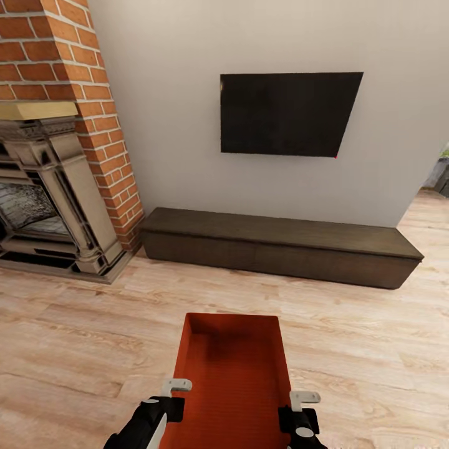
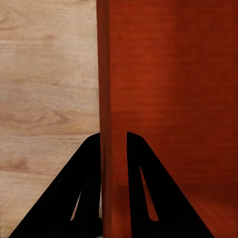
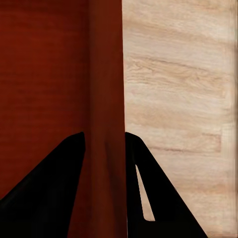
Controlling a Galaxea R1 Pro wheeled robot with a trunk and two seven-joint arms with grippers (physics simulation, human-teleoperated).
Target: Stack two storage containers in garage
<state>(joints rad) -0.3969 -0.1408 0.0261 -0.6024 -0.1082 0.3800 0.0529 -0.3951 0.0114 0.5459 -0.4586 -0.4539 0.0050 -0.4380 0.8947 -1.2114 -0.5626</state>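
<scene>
Head view: storage container (image 1: 232,368) held between your arms, long axis toward the TV bench (image 1: 280,246). Left wrist: left gripper (image 2: 114,144) clamps its left wall. Right wrist: right gripper (image 3: 104,144) clamps the right wall.

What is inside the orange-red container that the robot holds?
The storage container looks empty: only its bare orange-red bottom shows. Its nearest end is cut off at the head view's edge, so that part cannot be checked.
</scene>
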